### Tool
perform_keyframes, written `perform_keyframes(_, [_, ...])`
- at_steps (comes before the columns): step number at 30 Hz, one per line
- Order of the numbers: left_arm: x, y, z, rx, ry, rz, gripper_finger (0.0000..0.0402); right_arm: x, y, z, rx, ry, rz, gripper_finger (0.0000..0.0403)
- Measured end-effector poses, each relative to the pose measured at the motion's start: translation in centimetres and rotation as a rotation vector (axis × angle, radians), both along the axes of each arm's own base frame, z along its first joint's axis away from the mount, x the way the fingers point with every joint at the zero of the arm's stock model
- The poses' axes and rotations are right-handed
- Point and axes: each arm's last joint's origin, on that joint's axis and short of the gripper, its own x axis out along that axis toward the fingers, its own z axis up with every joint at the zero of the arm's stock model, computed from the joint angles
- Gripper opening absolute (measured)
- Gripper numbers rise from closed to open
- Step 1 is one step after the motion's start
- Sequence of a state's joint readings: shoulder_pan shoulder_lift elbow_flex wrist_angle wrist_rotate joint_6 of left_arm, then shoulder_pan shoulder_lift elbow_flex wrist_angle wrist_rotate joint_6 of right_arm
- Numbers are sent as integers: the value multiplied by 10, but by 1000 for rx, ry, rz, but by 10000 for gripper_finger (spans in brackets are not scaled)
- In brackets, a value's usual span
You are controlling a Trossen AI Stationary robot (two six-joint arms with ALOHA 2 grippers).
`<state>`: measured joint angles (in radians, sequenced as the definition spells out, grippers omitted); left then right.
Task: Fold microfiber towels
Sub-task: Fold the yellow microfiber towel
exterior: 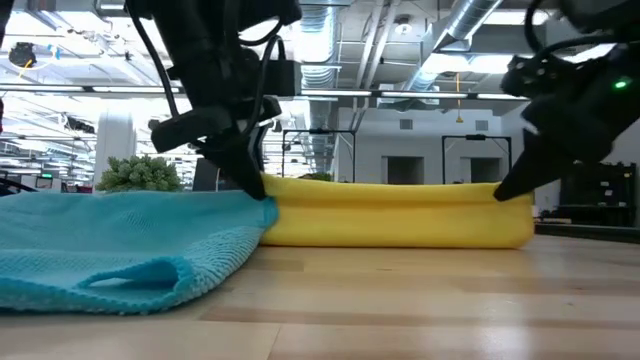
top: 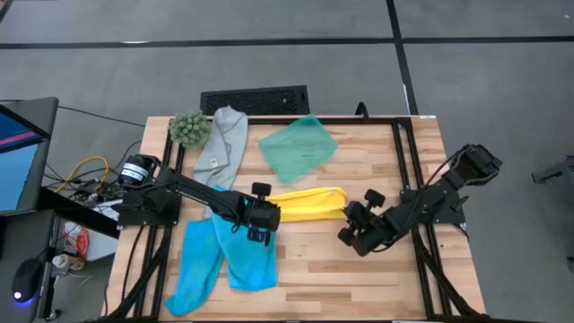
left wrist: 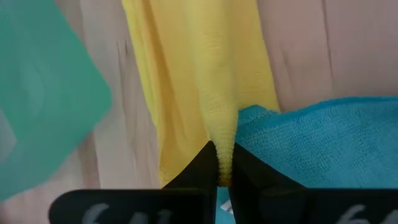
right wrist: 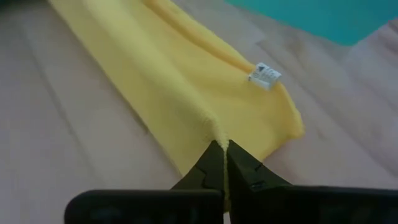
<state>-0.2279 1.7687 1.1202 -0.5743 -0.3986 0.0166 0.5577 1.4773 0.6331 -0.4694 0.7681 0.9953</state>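
A: fingers first, left gripper (left wrist: 217, 165)?
B: closed tight, pinching a ridge of the yellow towel (top: 309, 203) at its left end, right where it meets a blue towel (top: 244, 253)

A: right gripper (right wrist: 222, 155)?
B: same, fingers pressed together on a thin fold at the yellow towel's right end; small white tag (right wrist: 264, 74) on the cloth just beyond the pinch

A: where's the yellow one sit?
B: middle of the table (top: 359, 269), folded into a long band running left to right, stretched between the two grippers; low view shows it resting on the wood

A: other towels?
B: second blue towel (top: 194, 267) near left, touching the first; both limp, unfolded. grey towel (top: 224, 142) far left beside the green plant ball (top: 188, 128)

A: anything else up there?
B: teal cloth (top: 298, 147) far centre, apart from the yellow band's far edge

A: room to move?
B: bare wood near centre and near right; left end crowded, blue cloth butts against the left pinch. keyboard (top: 255, 100) past the far edge
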Motion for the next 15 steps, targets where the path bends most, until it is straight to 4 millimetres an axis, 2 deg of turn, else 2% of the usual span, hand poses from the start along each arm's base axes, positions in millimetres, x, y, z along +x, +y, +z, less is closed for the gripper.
perform_keyframes(6, [-2, 0, -1, 2, 18, 1, 14, 13, -17, 2, -36, 30, -6, 22])
perform_keyframes(12, [-3, 0, -2, -1, 21, 10, 14, 32, -25, 20, -94, 53, 49, 19])
perform_keyframes(15, [-4, 0, -2, -4, 27, 24, 14, 37, -34, 22, -106, 67, 37, 21])
